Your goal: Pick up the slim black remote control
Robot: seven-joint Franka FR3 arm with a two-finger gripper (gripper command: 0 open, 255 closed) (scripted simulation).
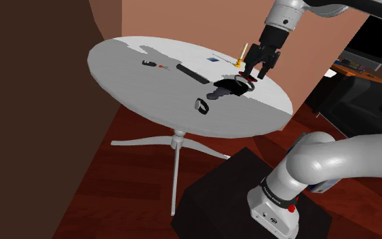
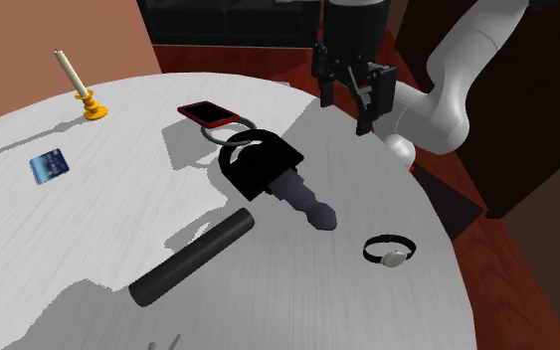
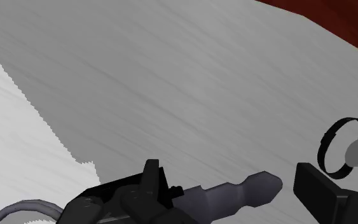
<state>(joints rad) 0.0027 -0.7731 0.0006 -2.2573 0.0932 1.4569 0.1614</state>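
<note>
The slim black remote (image 1: 192, 73) (image 2: 192, 258) lies flat near the middle of the round pale table (image 1: 142, 95) (image 2: 59, 249). My gripper (image 1: 257, 71) (image 2: 345, 114) hangs open above the table's edge nearest the stand, well away from the remote. Nothing is held between its fingers. Between the gripper and the remote lies a large key with a black head (image 1: 224, 87) (image 2: 266, 167). In the wrist view the open gripper (image 3: 229, 170) looks down on the key's grey blade (image 3: 238, 191) and the tabletop (image 3: 171, 76).
A red-edged phone (image 2: 208, 112) lies beside the key's ring. A black wristwatch (image 1: 201, 106) (image 2: 389, 251) (image 3: 346, 147) sits near the rim. A candle in a yellow holder (image 1: 241, 54) (image 2: 79, 87), a blue card (image 2: 48, 165) and a small tool (image 1: 150, 64) are scattered farther off.
</note>
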